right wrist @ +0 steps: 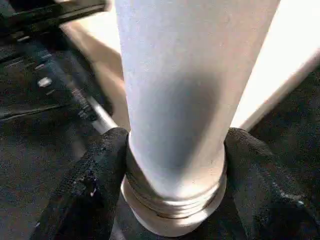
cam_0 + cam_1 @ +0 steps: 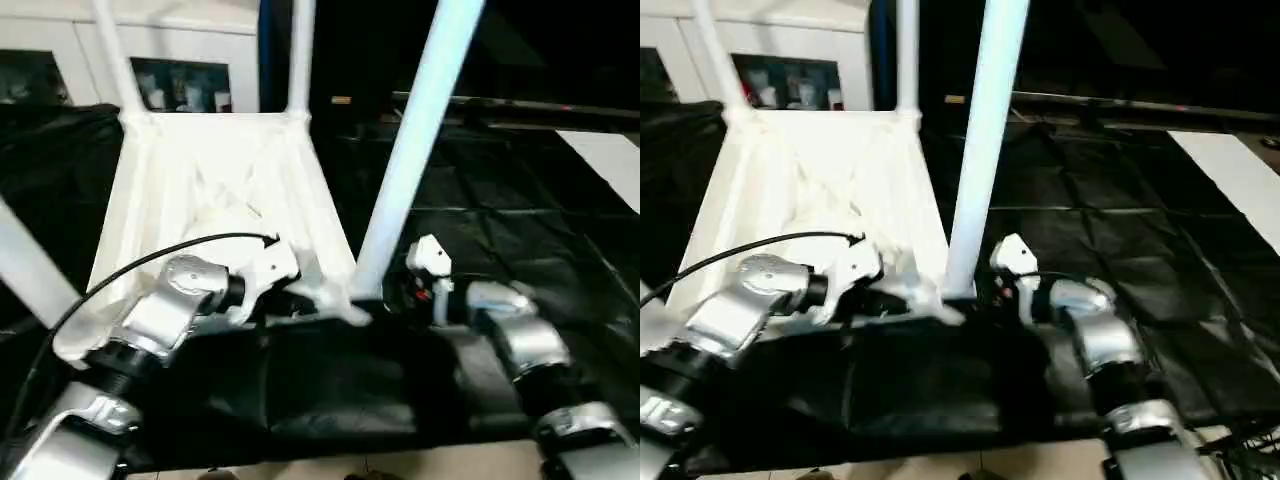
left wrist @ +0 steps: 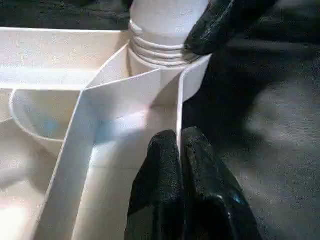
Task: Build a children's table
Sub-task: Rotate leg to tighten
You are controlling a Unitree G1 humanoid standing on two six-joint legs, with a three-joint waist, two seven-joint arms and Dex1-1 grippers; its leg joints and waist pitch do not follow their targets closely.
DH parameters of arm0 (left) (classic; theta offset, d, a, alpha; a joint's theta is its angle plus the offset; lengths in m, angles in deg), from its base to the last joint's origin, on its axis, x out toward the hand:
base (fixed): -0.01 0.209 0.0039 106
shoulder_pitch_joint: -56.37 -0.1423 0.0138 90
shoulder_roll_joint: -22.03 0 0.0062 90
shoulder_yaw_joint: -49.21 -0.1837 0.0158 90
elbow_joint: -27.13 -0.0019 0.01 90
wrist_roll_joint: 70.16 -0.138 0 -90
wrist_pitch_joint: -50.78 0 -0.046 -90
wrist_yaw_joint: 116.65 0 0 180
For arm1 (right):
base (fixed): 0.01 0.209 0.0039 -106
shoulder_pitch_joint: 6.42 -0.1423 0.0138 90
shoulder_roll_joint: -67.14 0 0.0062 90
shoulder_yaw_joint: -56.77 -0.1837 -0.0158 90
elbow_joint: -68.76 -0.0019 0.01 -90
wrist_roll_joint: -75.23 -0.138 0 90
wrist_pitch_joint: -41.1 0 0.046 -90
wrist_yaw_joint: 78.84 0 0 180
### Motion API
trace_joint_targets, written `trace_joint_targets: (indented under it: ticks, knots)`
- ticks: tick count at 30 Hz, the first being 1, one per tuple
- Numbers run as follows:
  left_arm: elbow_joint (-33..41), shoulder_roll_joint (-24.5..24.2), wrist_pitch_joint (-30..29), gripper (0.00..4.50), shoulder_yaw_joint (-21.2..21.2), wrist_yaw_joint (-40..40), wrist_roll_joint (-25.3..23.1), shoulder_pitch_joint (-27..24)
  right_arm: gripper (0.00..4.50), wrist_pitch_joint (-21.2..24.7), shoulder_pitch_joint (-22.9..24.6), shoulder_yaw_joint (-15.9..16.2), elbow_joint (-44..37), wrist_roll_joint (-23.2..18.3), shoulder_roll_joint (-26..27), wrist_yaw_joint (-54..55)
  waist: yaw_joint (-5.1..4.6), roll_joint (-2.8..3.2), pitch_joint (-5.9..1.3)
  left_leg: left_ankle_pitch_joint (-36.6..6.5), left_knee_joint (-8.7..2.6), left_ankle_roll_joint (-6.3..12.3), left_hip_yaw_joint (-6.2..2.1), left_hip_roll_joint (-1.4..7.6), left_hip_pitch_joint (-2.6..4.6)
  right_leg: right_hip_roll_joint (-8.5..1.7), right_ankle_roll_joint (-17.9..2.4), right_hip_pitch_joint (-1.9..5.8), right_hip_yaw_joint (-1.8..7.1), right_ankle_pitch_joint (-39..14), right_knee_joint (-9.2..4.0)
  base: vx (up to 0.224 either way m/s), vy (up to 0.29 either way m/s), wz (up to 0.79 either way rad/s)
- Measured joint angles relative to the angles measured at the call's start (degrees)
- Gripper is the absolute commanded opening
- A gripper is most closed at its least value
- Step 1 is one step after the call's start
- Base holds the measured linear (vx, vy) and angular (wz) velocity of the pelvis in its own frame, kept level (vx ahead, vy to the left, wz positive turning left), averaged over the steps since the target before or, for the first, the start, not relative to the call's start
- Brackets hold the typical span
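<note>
The white table top point(image 2: 215, 190) lies upside down on a black cloth point(image 2: 480, 200) that covers the work surface, its ribbed underside facing up. Behind it stands a white cabinet point(image 2: 180, 60) with glass doors, and a pale sheet point(image 2: 610, 165) lies on the cloth far to the right. A black cable point(image 2: 150, 262) arcs over the left forearm and crosses in front of the top's near part.

Four white tube legs rise from the corners. The two far legs point(image 2: 300, 55) stand close to upright. The near right leg point(image 2: 415, 150) has its long axis running steeply upward and leaning to the right, its lower end at the near right corner socket point(image 2: 345, 295). A near left leg point(image 2: 30, 265) slants up and out of frame at the left.

The left gripper point(image 3: 180, 150) is clenched, its two black fingers pressed together on the thin outer wall of the top just beside that corner. The left wrist view shows the threaded end of the leg sitting in the socket, with one black fingertip point(image 3: 215, 27) of the other gripper against the threads. The right gripper point(image 1: 172, 165) has a finger on each side of the leg's base just above its threaded collar, both touching the tube, so it is grasping the leg. The head views show the right arm reaching in from the right toward the corner.
</note>
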Motion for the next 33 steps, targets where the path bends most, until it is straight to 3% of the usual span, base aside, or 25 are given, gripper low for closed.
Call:
trace_joint_targets:
  ticks: [3, 5, 8, 9, 10, 11, 12, 13, 14, 15, 16, 17, 20, 22, 27, 33]
  knots:
    - [-2.3, 3.4, -1.3, 0.00, 0.6, -6.5, -1.9, 1.1, 2.66, 1.1, -1.3, -2.4, 2.8, 0.6, 4.9, 12.0, -1.03, 0.11, 0.04, 0.0, -0.01, -0.01, -0.36, -0.10, 0.34, -0.04, 0.0, 0.16, -0.44, 0.0, -0.69, -0.019, 0.007, -0.05]
    - [-3.7, 6.0, -2.1, 0.00, 0.9, -11.2, -3.1, 1.7, 2.66, 1.9, -3.3, -3.8, 5.3, 0.9, 8.2, 20.5, -1.73, 0.42, 0.05, 0.0, -0.06, -0.02, -1.14, -0.15, 0.25, -0.03, 0.0, 0.44, -1.33, 0.0, -1.80, -0.069, 0.039, -0.20]
    - [-4.9, 8.6, -3.2, 0.00, 1.0, -16.3, -4.7, 2.5, 2.66, 2.9, -6.3, -5.0, 8.4, 2.0, 11.6, 30.3, -3.18, 1.68, 0.67, 0.0, -0.21, -0.02, -2.90, 0.20, 0.11, -0.12, 0.0, 1.84, -3.71, 0.0, -4.27, -0.063, 0.054, -0.21]
    - [-5.0, 8.9, -3.2, 0.00, 1.0, -16.9, -5.0, 2.5, 2.66, 2.6, -6.7, -5.0, 9.0, 2.3, 12.2, 31.6, -3.22, 1.86, 0.86, 0.0, -0.28, -0.02, -2.87, 0.38, 0.11, -0.13, -0.1, 2.06, -3.89, -0.1, -4.07, -0.087, 0.013, -0.06]
    - [-5.1, 9.0, -3.2, 0.00, 1.0, -17.2, -5.2, 2.5, 2.66, 2.2, -6.8, -5.0, 9.3, 2.5, 12.4, 32.2, -2.90, 2.03, 1.06, 0.0, -0.36, -0.02, -2.67, 0.42, 0.18, -0.14, -0.6, 2.05, -3.75, -0.7, -2.91, -0.064, -0.037, 0.11]
    - [-5.4, 9.2, -3.2, 0.00, 1.0, -17.4, -5.4, 2.5, 3.22, 1.8, -6.7, -5.0, 9.5, 2.9, 12.4, 32.2, -2.17, 0.47, 1.30, 0.0, -0.41, -0.02, -0.77, 0.41, 0.98, -0.28, -1.3, 1.45, -1.62, -2.5, 0.89, -0.064, -0.037, 0.11]
    - [-5.3, 9.2, -3.0, 0.00, 1.1, -17.5, -5.6, 2.5, 3.36, 1.5, -6.6, -5.0, 9.5, 2.9, 12.3, 32.0, -1.69, -0.76, 1.40, -0.3, -0.12, -0.27, -0.05, 0.16, 1.87, 0.04, -0.7, 0.81, -0.54, -2.6, 1.53, 0.041, -0.088, 0.20]
    - [-5.1, 9.3, -2.8, 0.00, 1.1, -17.2, -5.7, 2.4, 3.36, 1.1, -6.4, -4.9, 9.3, 3.1, 11.9, 30.9, -1.37, -0.81, 1.58, -2.5, 1.95, -0.53, 0.00, 0.10, 2.14, -0.05, -0.6, 0.48, -0.99, -2.6, 1.36, 0.124, -0.021, -0.21]
    - [-4.0, 8.9, -2.7, 0.00, 1.3, -16.7, -5.7, 2.0, 3.43, 0.7, -6.7, -4.8, 8.9, 3.1, 11.8, 29.8, -0.49, 0.37, 1.25, -4.4, 3.70, -0.01, -0.97, -0.26, 1.99, -0.83, -0.6, 0.63, -2.84, -2.7, 0.73, 0.124, -0.021, -0.21]
    - [-3.6, 8.5, -2.7, 0.00, 1.3, -16.1, -5.7, 2.2, 3.57, -0.1, -6.5, -4.8, 8.6, 3.2, 11.6, 29.1, -0.44, 0.97, 1.23, -4.2, 3.16, -0.41, -2.25, -1.08, 1.97, -1.15, -0.6, 0.47, -4.15, -2.7, -0.14, 0.135, 0.093, -0.47]
    - [-3.4, 8.2, -2.7, 0.00, 1.3, -15.5, -5.7, 2.2, 3.72, -0.4, -6.5, -4.6, 8.6, 3.2, 11.2, 27.9, -0.60, 1.13, 1.00, -4.1, 2.48, -0.49, -2.80, -1.16, 1.67, -1.05, -0.6, 0.50, -4.74, -2.6, -1.27, 0.072, 0.065, -0.19]
    - [-3.1, 7.9, -2.7, 0.00, 1.3, -14.8, -5.7, 2.2, 3.72, -0.6, -6.5, -4.2, 8.6, 3.2, 10.4, 26.2, -0.85, 0.92, 0.86, -4.0, 1.80, -0.61, -2.95, -1.14, 1.46, -0.99, -0.7, 0.49, -4.87, -2.6, -2.03, 0.072, 0.065, -0.19]
    - [-2.8, 7.0, -2.5, 0.00, 1.2, -12.8, -5.0, 2.1, 3.80, -1.6, -6.0, -2.8, 8.3, 3.2, 7.8, 20.7, -1.10, 0.53, 0.71, -3.2, 1.66, -0.27, -1.65, -1.18, 1.59, -1.04, -1.7, 0.36, -3.54, -0.5, -1.92, 0.000, 0.000, 0.00]
    - [-1.9, 5.5, -2.2, 0.00, 1.0, -10.6, -4.4, 1.7, 3.80, -2.1, -5.3, -2.1, 7.1, 2.8, 4.8, 15.3, -1.10, 0.30, 0.77, -3.1, 1.69, -0.27, -1.21, -1.19, 1.61, -1.04, -1.7, 0.07, -2.78, -0.5, -1.35, 0.000, 0.000, 0.00]
    - [-0.3, 1.2, -0.4, 0.00, 0.7, -3.0, -2.3, 1.2, 3.80, -3.6, -4.0, 0.3, 3.7, 2.7, -1.5, 2.2, -0.96, 0.14, 0.68, -3.1, 1.48, -0.35, -0.69, -1.12, 1.55, -0.86, -1.1, -0.17, -1.96, 0.9, -0.64, 0.050, -0.018, 0.10]
    - [2.1, -5.5, 1.4, 0.00, 0.8, 8.2, 0.5, 0.6, 3.80, -3.7, -4.0, 2.2, 0.6, 1.2, -6.4, -10.7, -0.38, -0.09, 0.53, -2.9, 1.10, -0.03, -0.67, -1.05, 0.77, -0.55, -1.7, -1.70, -1.44, -0.1, 0.81, 0.054, -0.030, 0.04]
